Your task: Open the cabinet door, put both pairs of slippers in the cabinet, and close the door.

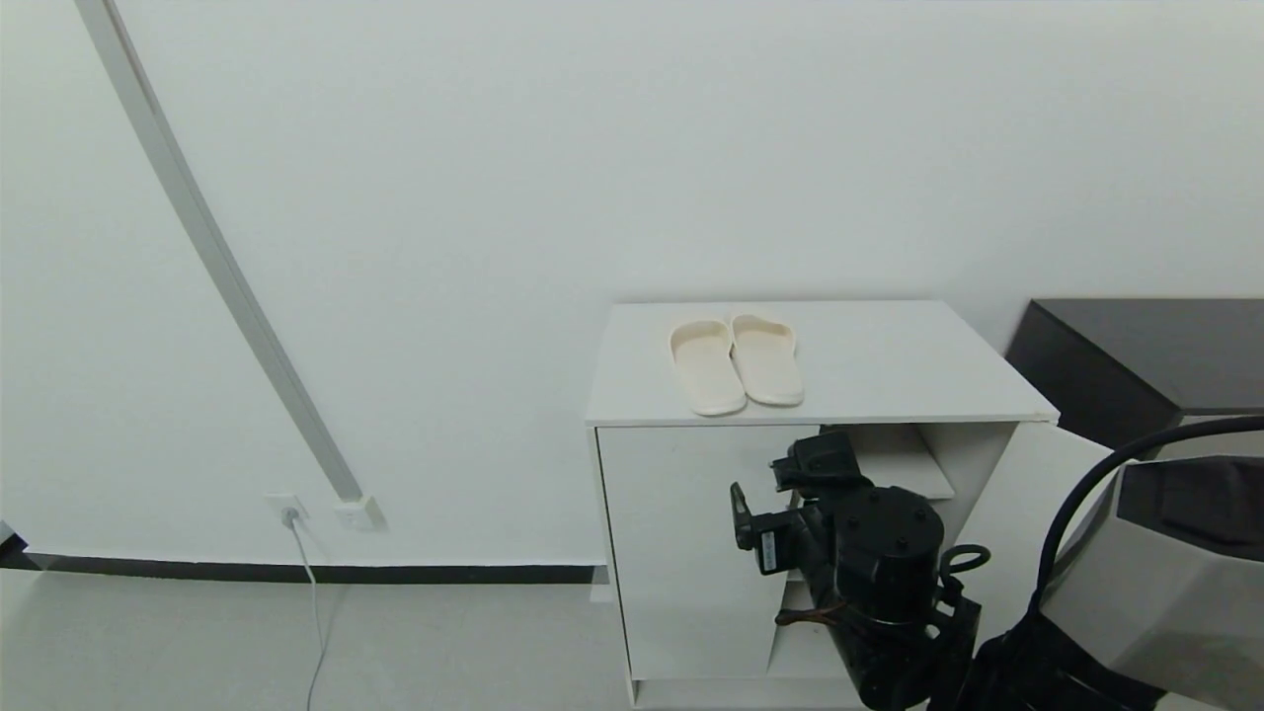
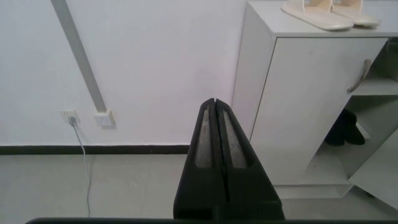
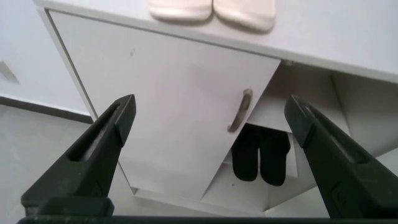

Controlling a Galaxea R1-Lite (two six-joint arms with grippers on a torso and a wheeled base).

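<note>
The cream slippers (image 1: 736, 363), one pair, lie side by side on top of the white cabinet (image 1: 889, 365), toward its 9 o'clock side. A second pair, the black slippers (image 3: 261, 154), is already inside, in the compartment under the shelf (image 1: 908, 474). That makes four slippers in all.

The cabinet has two doors. The left door (image 1: 681, 533) is closed and carries one handle (image 3: 239, 110), while the right door (image 1: 1027, 513) is swung out.

The right gripper (image 3: 210, 106) hangs in front of the cabinet at 6 o'clock from the cream pair, its fingers (image 3: 99, 149) spread wide and touching nothing. The left gripper (image 2: 214, 106) has its fingers pressed together and holds nothing.

Both wrist views show the black pair and the handle. In the head view the arm covers them.

At 9 o'clock from the cabinet are two wall sockets (image 1: 286, 511) and one cable (image 1: 316, 612). A dark cabinet (image 1: 1136, 355) stands at 3 o'clock.
</note>
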